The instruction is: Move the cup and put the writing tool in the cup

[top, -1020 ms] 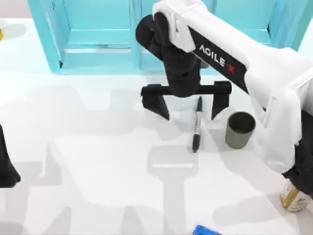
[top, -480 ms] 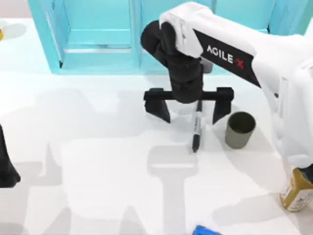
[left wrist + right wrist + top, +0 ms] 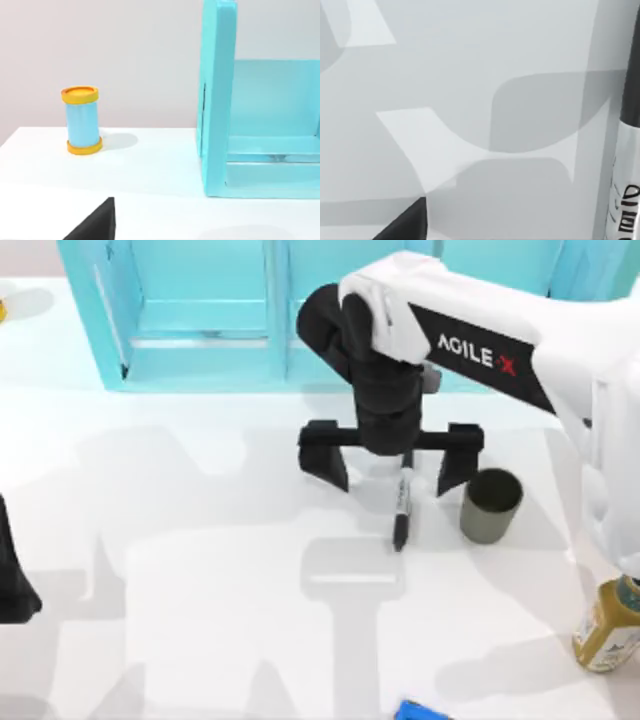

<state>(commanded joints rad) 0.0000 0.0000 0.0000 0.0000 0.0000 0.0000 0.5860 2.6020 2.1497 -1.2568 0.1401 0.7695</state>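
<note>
Slightly rightward since before, the right hand (image 3: 391, 466) hangs spread astride the marker (image 3: 402, 507), to pinch it. Beside it the cup (image 3: 490, 505) stands upright. Left hand (image 3: 14, 585) is parked; its state I cannot tell

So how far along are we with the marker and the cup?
Nothing is finished. The marker lies on the table, beside the empty cup. The right claw is open, straddling the marker's upper end. Grasping and dropping it in remain. The left claw sits parked at the table's left edge.
</note>
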